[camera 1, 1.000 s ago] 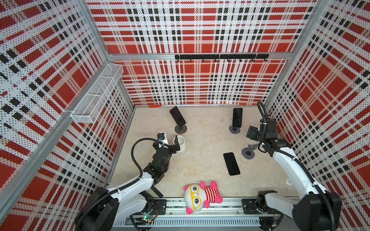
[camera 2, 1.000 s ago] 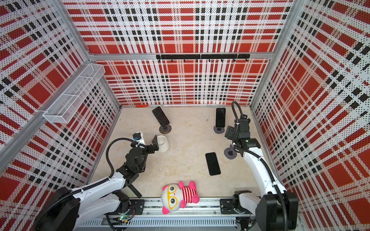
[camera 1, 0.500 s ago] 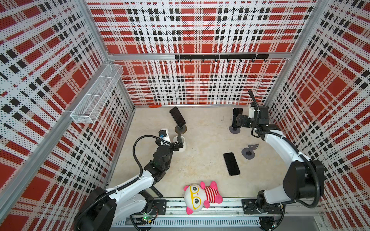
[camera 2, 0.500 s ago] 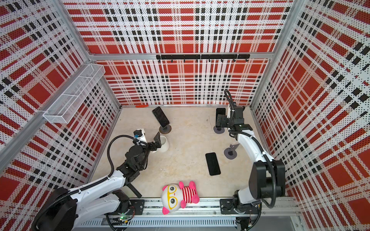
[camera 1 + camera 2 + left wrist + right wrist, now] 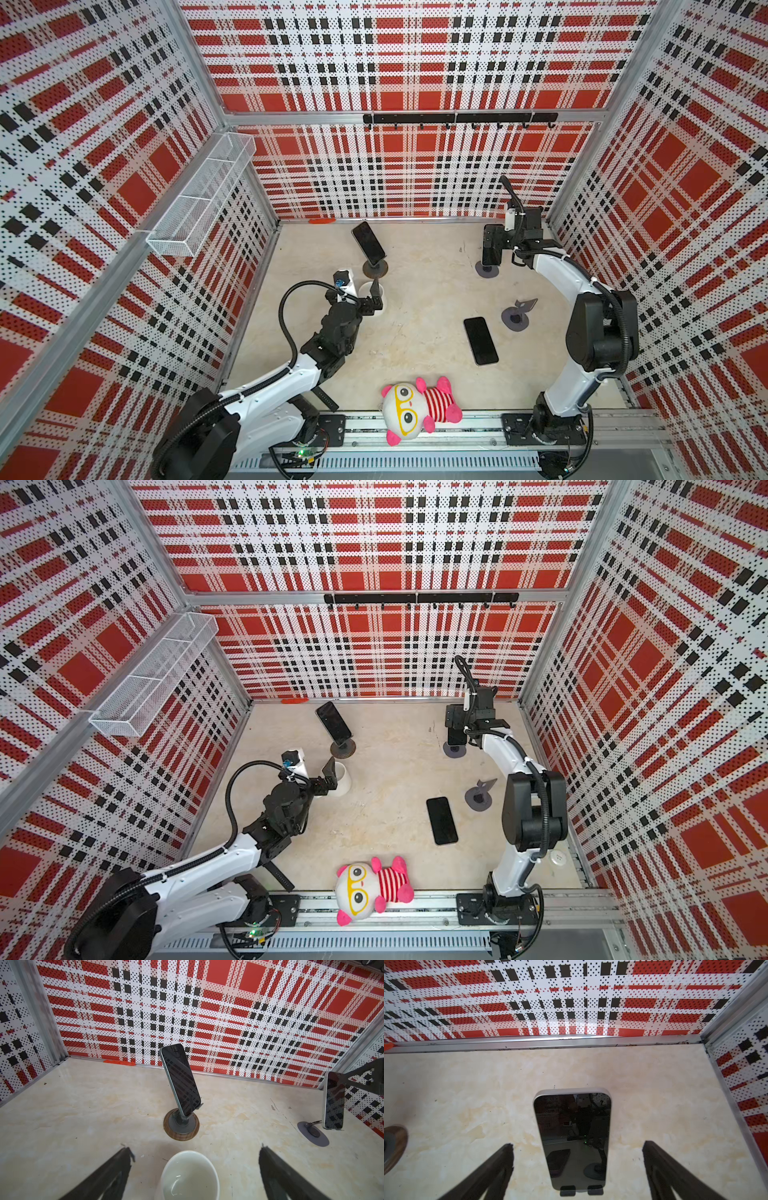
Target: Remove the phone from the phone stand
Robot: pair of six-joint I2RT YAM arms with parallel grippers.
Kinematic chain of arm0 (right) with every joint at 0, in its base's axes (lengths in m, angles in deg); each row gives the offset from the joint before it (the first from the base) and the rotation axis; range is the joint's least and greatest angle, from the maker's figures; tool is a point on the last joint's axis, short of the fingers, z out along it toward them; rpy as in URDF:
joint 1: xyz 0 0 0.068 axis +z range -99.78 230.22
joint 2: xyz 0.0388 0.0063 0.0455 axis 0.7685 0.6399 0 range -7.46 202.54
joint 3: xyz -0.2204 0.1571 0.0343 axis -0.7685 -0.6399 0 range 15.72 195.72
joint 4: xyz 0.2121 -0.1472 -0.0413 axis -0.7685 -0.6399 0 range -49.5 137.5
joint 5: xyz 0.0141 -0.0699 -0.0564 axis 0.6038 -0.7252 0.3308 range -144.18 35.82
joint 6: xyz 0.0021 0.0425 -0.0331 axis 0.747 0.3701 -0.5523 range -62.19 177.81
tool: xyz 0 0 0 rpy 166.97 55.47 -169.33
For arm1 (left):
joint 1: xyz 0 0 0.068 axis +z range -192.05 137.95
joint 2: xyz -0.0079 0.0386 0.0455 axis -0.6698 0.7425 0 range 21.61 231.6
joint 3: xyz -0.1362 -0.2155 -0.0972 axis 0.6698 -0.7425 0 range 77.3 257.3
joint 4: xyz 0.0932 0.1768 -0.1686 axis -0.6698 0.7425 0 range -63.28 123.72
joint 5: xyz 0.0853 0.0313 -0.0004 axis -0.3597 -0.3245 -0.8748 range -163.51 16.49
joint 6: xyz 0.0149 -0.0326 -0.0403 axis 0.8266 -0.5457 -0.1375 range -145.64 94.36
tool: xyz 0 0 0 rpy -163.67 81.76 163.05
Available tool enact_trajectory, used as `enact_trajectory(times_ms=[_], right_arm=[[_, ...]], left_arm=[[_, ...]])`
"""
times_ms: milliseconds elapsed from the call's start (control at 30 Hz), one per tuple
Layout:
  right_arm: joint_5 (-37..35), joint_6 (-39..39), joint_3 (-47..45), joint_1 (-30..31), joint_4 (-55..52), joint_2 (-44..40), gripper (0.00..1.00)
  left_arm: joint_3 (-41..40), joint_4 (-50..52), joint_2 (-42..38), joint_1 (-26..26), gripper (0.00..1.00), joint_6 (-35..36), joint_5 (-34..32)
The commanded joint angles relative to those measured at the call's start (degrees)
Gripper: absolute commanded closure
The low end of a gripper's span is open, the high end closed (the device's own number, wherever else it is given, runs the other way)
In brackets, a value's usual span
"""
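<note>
Your right hand (image 5: 577,1144) has swung away from the empty stand (image 5: 515,318) to the back of the counter (image 5: 415,257), and your left hand (image 5: 194,1148) has crept a little forward. Both hands are spread wide and hold nothing. The phone (image 5: 573,1136) stands upright on its grey phone stand (image 5: 487,270) near the back right corner, with its bottom edge in two little hooks. In the right wrist view it sits in the gap between the fingers (image 5: 496,1172), and they do not look like they touch it yet. To do this well, I think you should bring the fingers to the phone's long edges, squeeze gently, then lift straight up so it clears the hooks and the stand does not tip. A flat phone (image 5: 481,340) lies on the counter, and the other phone (image 5: 180,1080) leans on a wooden-rimmed stand (image 5: 181,1126) ahead of your left hand. The white cup (image 5: 190,1176) by that hand looks empty, and so does the wire basket (image 5: 199,199) on the wall.
</note>
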Motion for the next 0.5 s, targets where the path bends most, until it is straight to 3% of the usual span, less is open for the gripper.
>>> enact_trajectory(times_ms=[0, 467], right_arm=[[-1.20, -2.33, 3.19, -0.34, 0.05, 2.36, 0.00], [2.93, -2.05, 7.48, -0.32, -0.14, 8.59, 0.00]], left_arm=[[0.77, 0.93, -0.72, -0.54, 0.02, -0.24, -1.13], [0.99, 1.36, -0.66, -0.82, 0.02, 0.14, -2.06]])
